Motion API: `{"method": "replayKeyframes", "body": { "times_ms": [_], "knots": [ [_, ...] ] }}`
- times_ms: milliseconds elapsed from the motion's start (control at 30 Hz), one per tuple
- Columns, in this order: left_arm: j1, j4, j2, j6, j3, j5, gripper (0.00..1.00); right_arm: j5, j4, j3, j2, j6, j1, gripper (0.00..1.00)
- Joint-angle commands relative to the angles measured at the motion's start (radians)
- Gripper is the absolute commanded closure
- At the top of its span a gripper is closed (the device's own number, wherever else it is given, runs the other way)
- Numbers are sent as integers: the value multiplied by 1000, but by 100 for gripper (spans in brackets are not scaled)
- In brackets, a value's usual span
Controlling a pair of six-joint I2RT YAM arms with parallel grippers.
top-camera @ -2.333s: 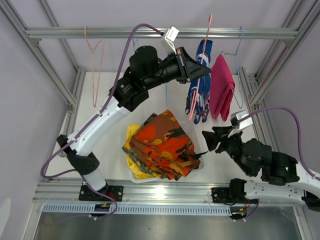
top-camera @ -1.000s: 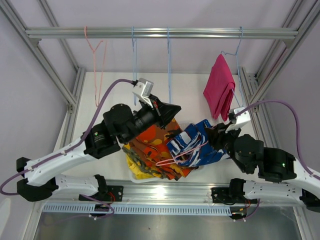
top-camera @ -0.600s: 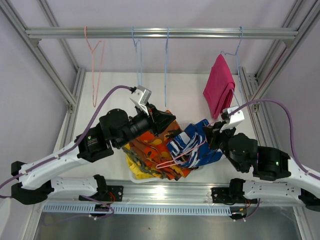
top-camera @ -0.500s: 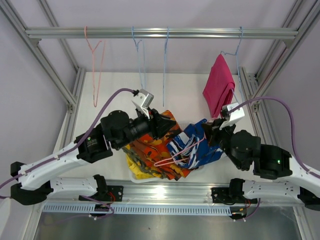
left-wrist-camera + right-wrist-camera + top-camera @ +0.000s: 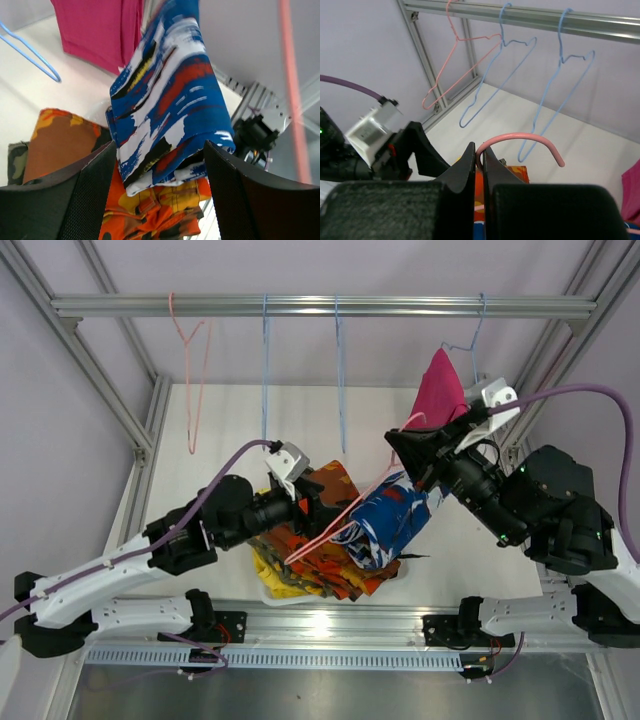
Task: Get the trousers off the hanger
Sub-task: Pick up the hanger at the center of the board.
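I see soft matt cloth on the blue-white-red trousers (image 5: 170,110), a smooth coated-wire pink hanger (image 5: 520,137) and a brushed-metal rail (image 5: 320,306).

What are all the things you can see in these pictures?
Blue-white-red trousers: one, draped on the held hanger.
Held hanger: one, pink, hook pinched by the right fingers.
Magenta trousers: one, on a blue hanger at the rail's right end.
Orange-black trousers: one, top of the pile.
Yellow trousers: one, at the pile's left edge.
Camouflage trousers: one, yellow-grey, in the pile.
Empty hangers: three, one pink and two blue, on the rail.
Rail: one, silver, across the top.
Table: one, white.
Left fingers: black, open.
Right fingers: black, shut.
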Motion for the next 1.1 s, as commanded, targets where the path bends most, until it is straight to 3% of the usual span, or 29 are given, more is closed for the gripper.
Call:
{"method": "replayKeyframes", "body": {
  "times_ms": [0, 167, 300, 400, 533, 700, 867, 933, 1033, 1067],
  "knots": [
    [17, 25, -8, 45, -31, 89, 25, -100, 80, 129, 53, -66, -2, 100],
    [80, 83, -32, 6, -42, 320, 23, -172, 72, 163, 122, -59, -12, 100],
    [132, 138, -58, -54, -83, 396, 22, -244, 71, 157, 152, -40, -48, 100],
    [140, 97, -60, -42, -77, 324, 19, -337, 69, 135, 147, -7, -67, 100],
    [148, 37, -68, -25, -67, 79, 12, -405, 63, 99, 123, 16, -82, 100],
    [183, 31, -132, -19, -67, 94, 5, -469, 46, 72, 100, 36, -99, 100],
    [226, 25, -186, -30, -67, -12, 1, -494, 38, 48, 80, 49, -101, 100],
    [249, 25, -200, -50, -70, -12, 0, -494, 44, 34, 63, 53, -99, 100],
    [290, 58, -216, -87, -73, 118, 1, -503, 44, 17, 54, 56, -102, 100],
    [306, 74, -223, -99, -76, 256, 1, -508, 44, 14, 52, 59, -101, 100]
  ]
}}
